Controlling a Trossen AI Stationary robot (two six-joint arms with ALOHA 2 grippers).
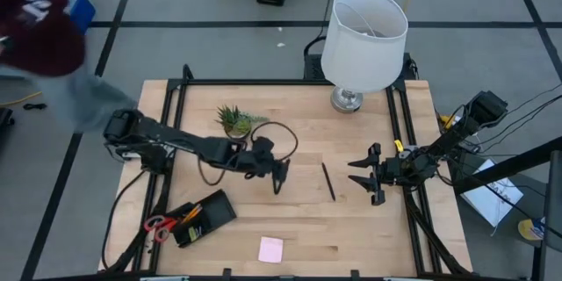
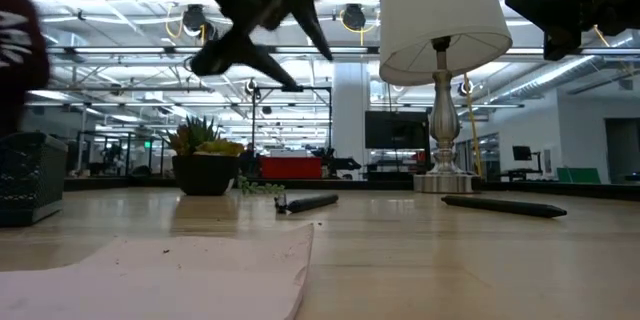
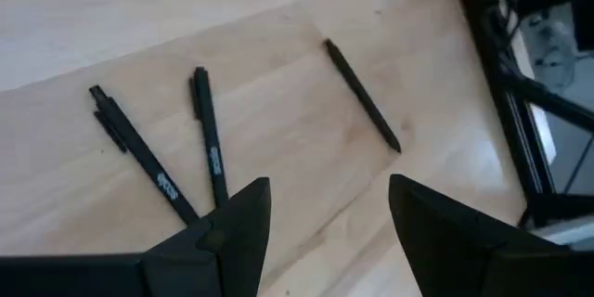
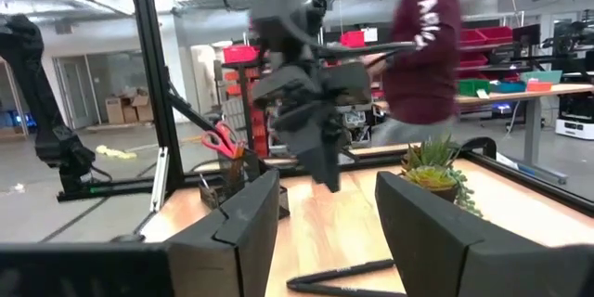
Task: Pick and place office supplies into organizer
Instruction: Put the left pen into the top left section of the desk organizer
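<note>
From the high view, I am watching the left gripper hanging over the middle of the tabletop with its fingers spread and nothing in them, while the right gripper is waiting near the right edge, fingers also apart and empty. A black pen is lying between the two grippers, the pink pad is sitting near the front edge, and the organizer is resting at the front left with the scissors at its left end and pencils inside; I cannot tell which compartment they are in. A plant and a lamp are standing toward the back. In the low view, the left gripper is hovering high, clear of the wood, and pens are lying flat on the surface. In the left wrist view, I am seeing three pens: two lying close together and nearly meeting at one end, and a third apart. That is my worry: if I am coming down on the close pair, I judge the fingers could catch both or nudge one away, and a thin pen lying flat could slip or roll as the fingers are closing. In the right wrist view, a person is moving behind the table, near the left arm's side, so I am minding that too.
</note>
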